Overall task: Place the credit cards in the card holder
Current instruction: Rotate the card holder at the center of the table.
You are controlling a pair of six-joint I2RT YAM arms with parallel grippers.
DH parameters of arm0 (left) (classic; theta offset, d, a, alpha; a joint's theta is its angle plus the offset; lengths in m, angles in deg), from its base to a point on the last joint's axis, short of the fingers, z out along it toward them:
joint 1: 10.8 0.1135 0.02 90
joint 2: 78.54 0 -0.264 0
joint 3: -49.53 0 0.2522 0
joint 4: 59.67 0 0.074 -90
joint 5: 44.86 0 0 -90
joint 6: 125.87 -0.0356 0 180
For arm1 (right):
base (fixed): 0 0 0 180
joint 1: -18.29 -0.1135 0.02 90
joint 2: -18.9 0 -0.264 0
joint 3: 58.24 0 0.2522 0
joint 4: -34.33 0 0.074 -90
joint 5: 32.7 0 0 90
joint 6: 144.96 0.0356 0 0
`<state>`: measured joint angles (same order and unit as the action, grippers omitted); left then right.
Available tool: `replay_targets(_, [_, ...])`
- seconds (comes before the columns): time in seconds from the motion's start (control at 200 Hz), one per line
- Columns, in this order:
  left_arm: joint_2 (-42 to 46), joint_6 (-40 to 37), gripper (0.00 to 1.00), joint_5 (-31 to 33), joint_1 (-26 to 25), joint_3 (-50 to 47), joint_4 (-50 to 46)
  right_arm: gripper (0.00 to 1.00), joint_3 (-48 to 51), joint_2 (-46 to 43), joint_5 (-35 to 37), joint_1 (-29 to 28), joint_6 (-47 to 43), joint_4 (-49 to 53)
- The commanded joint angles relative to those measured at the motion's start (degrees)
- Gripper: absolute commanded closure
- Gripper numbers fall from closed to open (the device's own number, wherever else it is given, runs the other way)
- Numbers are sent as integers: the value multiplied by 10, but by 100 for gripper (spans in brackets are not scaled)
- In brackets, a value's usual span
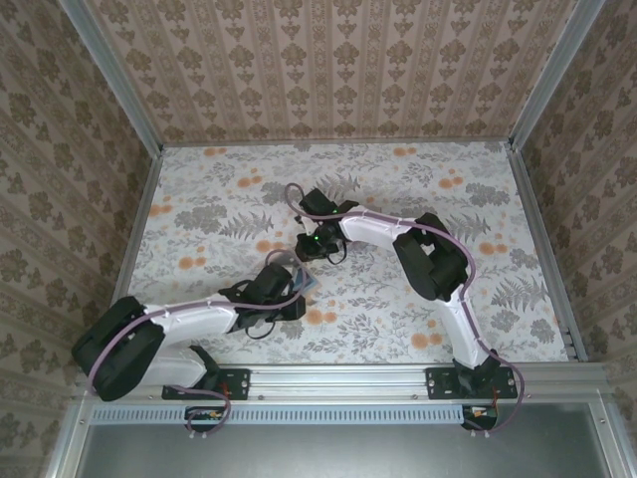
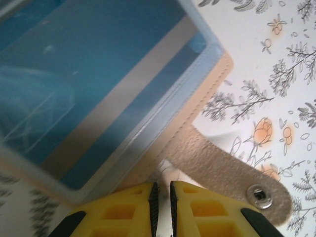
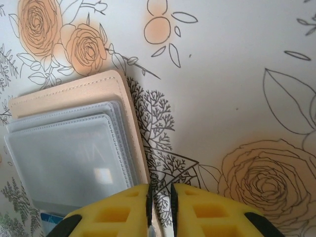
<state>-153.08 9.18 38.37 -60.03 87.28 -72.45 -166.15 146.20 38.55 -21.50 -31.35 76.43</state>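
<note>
Card holder: lies splayed on bench, strap edge by left end effector, opposite edge by right end effector, held by neither.

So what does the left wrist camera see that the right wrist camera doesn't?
Left wrist camera: a blue plastic card inside a clear pocket, and a tan strap with a metal snap.
Right wrist camera: a stack of frosted clear plastic sleeves.
Both: the tan-peach folding card holder, the flowered white tablecloth, and a yellow claw with a narrow gap, the left claw and right claw.
</note>
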Motion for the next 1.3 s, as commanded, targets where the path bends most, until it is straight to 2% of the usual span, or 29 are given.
replay_targets(0.0, [-54, -10, 82, 13, -16, 37, 42, 78, -15, -25, -2, 0, -19, 39])
replay_targets(0.14, [-91, -15, 83, 27, -27, 67, 63, 77, 17, -112, 55, 15, -30, 51])
replay_targets(0.335, [-145, -34, 83, 27, -29, 115, 55, 77, 116, -223, 76, 54, -30, -6])
replay_targets(0.72, [-246, -74, 84, 6, -28, 232, 8, 75, 279, -362, 124, 52, -33, -77])
replay_targets(1.02, [-233, -101, 83, 25, -21, 269, -15, 74, 421, -459, 171, 36, -4, -159])
replay_targets(1.295, [-195, -151, 82, 33, 8, 287, -65, 72, 481, -519, 218, 26, 2, -153])
